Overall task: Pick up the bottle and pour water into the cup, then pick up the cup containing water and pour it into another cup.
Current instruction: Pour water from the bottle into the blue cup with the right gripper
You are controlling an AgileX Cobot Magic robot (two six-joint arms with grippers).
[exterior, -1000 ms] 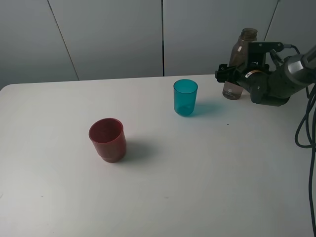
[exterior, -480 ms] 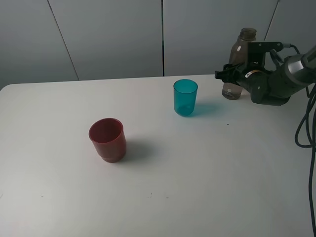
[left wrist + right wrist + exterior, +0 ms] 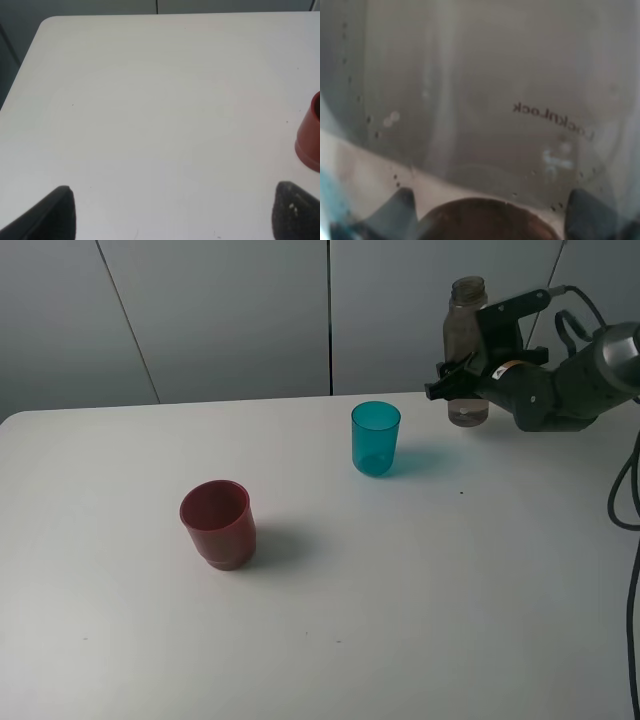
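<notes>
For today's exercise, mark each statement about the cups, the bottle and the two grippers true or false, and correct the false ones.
1. The teal cup stands upright on the table. True.
2. The red cup lies on its side. False: it stands upright, mouth up.
3. The right gripper holds the bottle. True.
4. The left gripper grips the red cup. False: it is open with nothing between its fingers, and the red cup sits off to one side.
5. The red cup stands between the teal cup and the bottle. False: the teal cup is the one in the middle.
</notes>
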